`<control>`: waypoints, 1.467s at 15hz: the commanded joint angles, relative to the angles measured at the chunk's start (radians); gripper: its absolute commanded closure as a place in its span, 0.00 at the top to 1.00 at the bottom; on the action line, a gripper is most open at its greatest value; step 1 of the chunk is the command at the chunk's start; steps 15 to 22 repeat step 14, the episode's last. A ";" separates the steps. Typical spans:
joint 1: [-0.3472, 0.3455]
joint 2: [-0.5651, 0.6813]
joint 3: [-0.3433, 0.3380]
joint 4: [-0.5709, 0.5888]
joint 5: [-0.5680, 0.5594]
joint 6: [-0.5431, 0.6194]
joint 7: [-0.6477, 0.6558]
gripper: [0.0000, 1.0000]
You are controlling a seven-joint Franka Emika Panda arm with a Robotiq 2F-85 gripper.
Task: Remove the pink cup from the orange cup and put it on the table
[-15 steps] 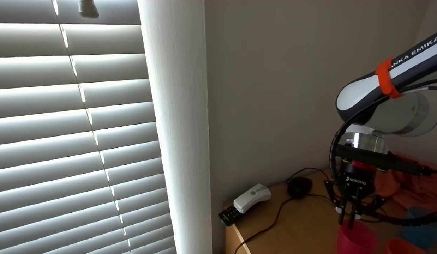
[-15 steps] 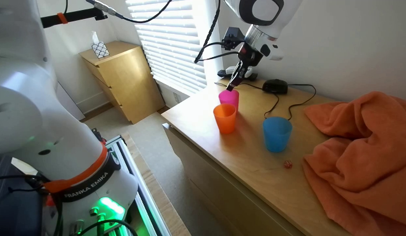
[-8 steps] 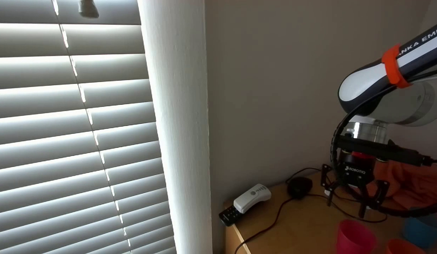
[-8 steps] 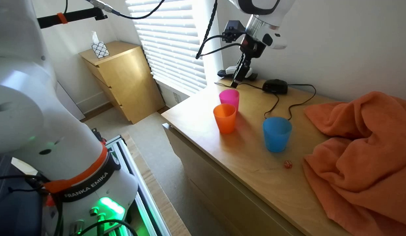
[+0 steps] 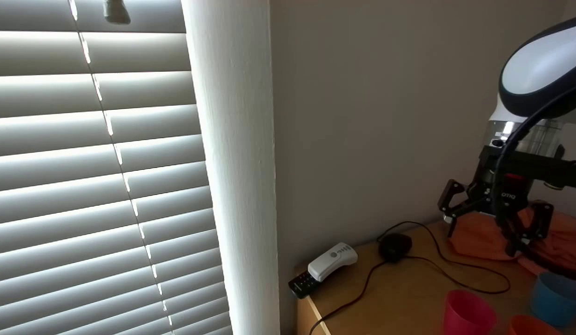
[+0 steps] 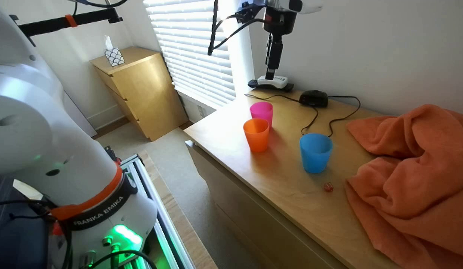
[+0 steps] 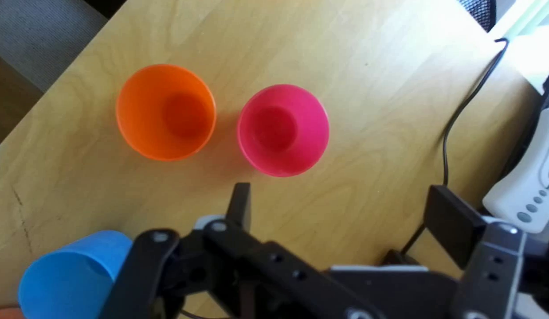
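Note:
The pink cup [image 7: 283,130] stands upright on the wooden table [image 7: 390,146], with its mouth facing up and nothing visible inside. Beside it, across a small gap in the wrist view, is the orange cup [image 7: 166,113], also upright. Both exterior views show the pair, though the bottom edge of the picture cuts off the pink cup [image 5: 469,314] and the orange cup [image 5: 532,325] in an exterior view. My gripper [image 7: 339,192] is open with wide-spread fingers and holds nothing. It hangs above the table, higher than the cups and clear of the pink cup's rim.
A blue cup [image 6: 316,153] and a small red die [image 6: 328,186] are on the table near a crumpled orange cloth [image 6: 411,179]. Toward the wall lie a black device [image 6: 313,98] with a cable, a white remote [image 5: 332,261] and a black remote [image 5: 304,284].
The fingers, close together at the pink cup's rim one second ago, have spread apart. The gripper has risen and moved away from the pink cup. All the cups have stayed in place.

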 commanded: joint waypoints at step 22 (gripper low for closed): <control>-0.034 -0.178 0.033 -0.128 -0.139 -0.025 0.082 1.00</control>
